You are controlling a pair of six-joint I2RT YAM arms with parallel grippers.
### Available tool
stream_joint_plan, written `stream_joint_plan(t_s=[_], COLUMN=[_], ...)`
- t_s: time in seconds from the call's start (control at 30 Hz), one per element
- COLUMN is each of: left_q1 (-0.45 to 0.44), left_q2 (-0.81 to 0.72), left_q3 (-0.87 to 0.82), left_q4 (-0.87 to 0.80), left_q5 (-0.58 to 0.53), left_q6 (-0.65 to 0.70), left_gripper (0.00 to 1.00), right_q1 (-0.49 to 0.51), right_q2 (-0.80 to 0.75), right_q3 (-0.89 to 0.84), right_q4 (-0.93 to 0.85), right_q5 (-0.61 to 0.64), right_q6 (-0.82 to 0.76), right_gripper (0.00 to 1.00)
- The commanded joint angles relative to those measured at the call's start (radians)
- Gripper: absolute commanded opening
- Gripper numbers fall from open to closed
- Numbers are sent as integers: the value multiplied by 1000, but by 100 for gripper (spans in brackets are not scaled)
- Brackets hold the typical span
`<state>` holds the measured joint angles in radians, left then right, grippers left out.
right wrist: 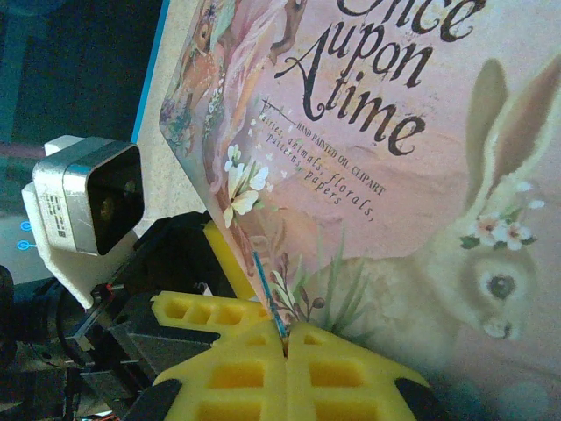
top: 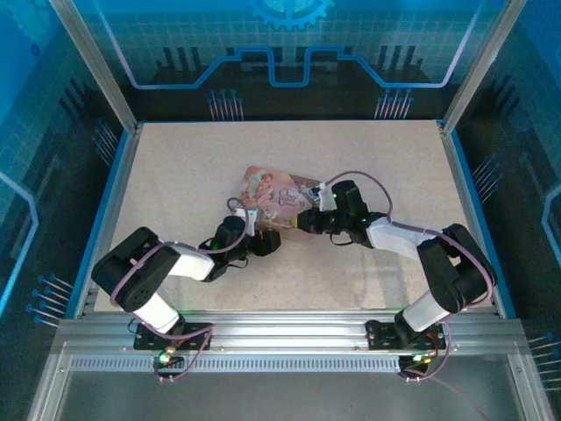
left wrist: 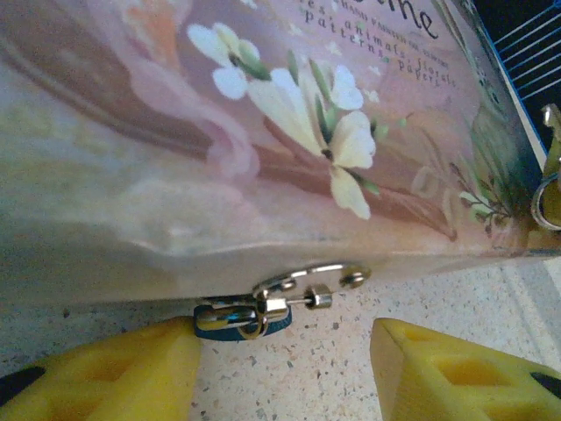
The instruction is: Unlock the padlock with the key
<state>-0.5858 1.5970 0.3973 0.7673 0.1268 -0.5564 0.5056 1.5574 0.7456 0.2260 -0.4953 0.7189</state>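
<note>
A robotics lab test cell is shown: a speckled table (top: 175, 158) is fenced by aluminium posts (top: 92, 61) and blue printed panels (top: 35, 132). A gear emblem (top: 289, 9) is seen at 12 o'clock. The left arm (top: 149, 272) and right arm (top: 447, 263) are bolted to a rail (top: 289, 333) at 6 o'clock.

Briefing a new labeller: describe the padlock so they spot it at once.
Start at the pink illustrated rectangular tin mid-table. Along its lower edge, just above the speckled tabletop, sits the tiny dark-bodied padlock, ahead of the gap between the left arm's yellow fingers. Unlike the thin silvery loop beside it, its body is dark blue.
</note>
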Motion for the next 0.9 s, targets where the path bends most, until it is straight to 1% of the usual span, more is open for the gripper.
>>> stream_joint_plan(t_s=[0.0, 0.27, 0.53, 0.87], left_q1=[-15, -40, -49, -49], left_q2=[-2, 21, 36, 21], left_q3=[28, 51, 51, 42], left_q4=[39, 35, 46, 67], left_q5=[-34, -62, -97, -83], left_q6=[-52, -107, -164, -188], left_gripper=[53, 49, 42, 32], right_q1=[10, 11, 13, 14], right_q2=[-5, -7, -11, -35], right_q3=[-33, -38, -40, -58], right_q4=[-78, -76, -75, -40], right_q5=[35, 34, 36, 36], right_q6=[2, 5, 7, -4], right_gripper=[2, 2, 1, 1])
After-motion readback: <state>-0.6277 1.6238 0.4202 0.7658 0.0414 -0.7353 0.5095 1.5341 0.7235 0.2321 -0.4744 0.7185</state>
